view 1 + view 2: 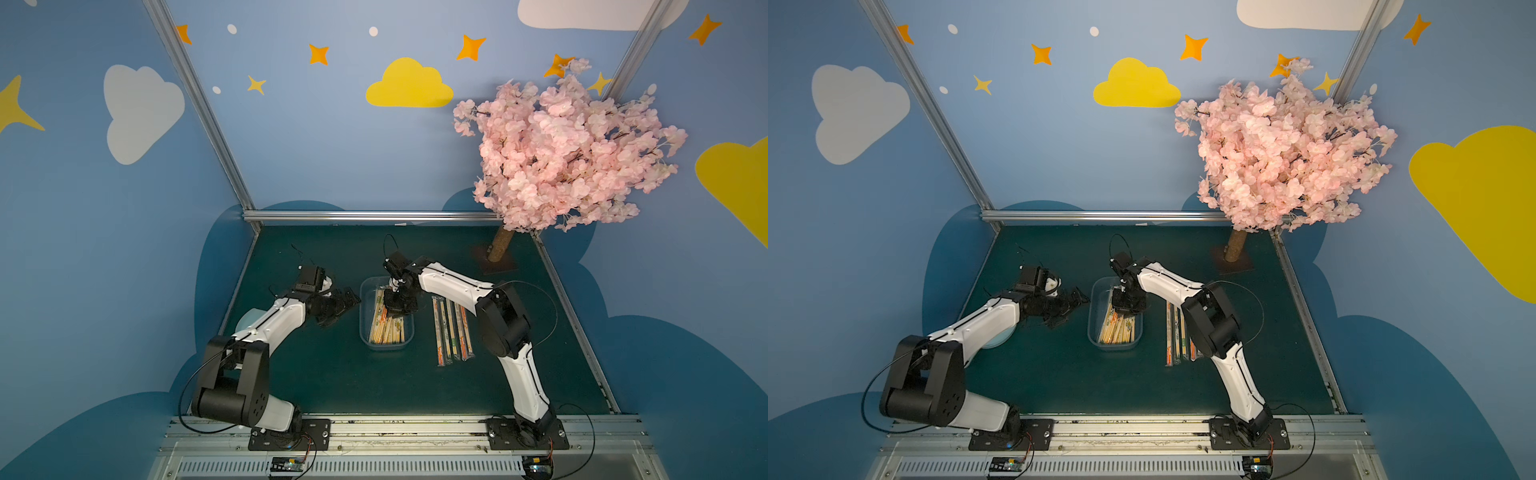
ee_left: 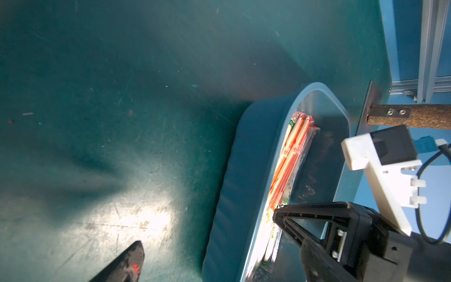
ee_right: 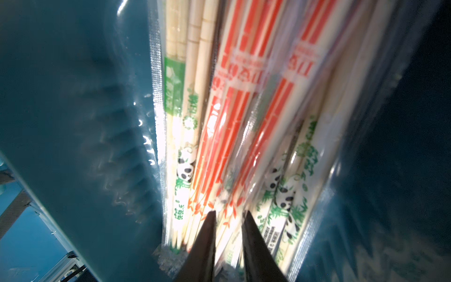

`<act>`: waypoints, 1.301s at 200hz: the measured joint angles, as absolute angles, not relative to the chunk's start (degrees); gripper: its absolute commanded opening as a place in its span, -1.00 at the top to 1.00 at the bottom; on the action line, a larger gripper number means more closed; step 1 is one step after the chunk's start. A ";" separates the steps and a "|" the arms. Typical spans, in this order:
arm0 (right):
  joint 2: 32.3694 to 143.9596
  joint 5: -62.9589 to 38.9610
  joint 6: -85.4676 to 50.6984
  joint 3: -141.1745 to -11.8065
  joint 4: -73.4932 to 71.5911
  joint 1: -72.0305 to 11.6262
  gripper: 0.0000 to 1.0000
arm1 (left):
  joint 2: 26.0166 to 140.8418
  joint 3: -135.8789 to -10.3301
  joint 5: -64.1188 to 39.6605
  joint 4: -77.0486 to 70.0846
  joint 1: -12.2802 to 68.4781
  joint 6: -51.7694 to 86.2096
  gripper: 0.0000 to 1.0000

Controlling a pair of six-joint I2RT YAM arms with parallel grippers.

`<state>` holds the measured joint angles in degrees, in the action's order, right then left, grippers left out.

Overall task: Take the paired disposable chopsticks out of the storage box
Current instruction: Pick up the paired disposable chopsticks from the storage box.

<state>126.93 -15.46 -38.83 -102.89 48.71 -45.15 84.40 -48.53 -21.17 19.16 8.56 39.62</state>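
Right wrist view put me almost inside the box [image 3: 73, 122], looking along the pile of wrapped chopsticks [image 3: 244, 109] with their orange and green panda prints. The right gripper [image 3: 229, 216] had its tips down on the pile at the bottom of the frame. Its jaws stood only slightly apart with an orange-printed wrapper lying in the gap, and I could not tell whether they were pinching it. In a top view, the box [image 1: 362, 324] sat in the middle of the green table [image 1: 332, 374], and several pairs [image 1: 453, 332] already lay in a row to its right. The left gripper [image 1: 344, 308] hung just left of the box, spread wide and holding nothing, apart from the rim. The wrappers looked slick and overlapped each other, so I judged the tips might catch two at once, or drag a neighbour up. They might equally slide off the plastic and come away with nothing. The grip also seemed close to one end, so a lifted pair would likely droop and snag the rim. With nothing steadying it, the light box might shift or tip.
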 measured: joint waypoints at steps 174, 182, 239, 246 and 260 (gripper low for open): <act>124.84 -13.98 -38.72 -104.12 51.24 -45.17 1.00 | 84.42 -48.51 -21.23 19.18 8.56 39.40 -1.00; 123.90 -13.96 -38.65 -104.12 51.24 -45.15 1.00 | 84.42 -48.51 -21.26 19.20 8.56 39.24 -1.00; 120.92 -14.22 -37.06 -103.72 50.85 -44.45 1.00 | 84.40 -48.53 -21.76 19.68 8.56 38.74 -1.00; 120.77 -14.33 -36.67 -103.22 50.61 -44.25 1.00 | 84.40 -48.56 -21.89 19.84 8.56 38.68 -1.00; 119.70 -14.83 -35.64 -101.43 49.98 -43.53 1.00 | 84.40 -48.64 -22.06 20.16 8.56 38.46 -1.00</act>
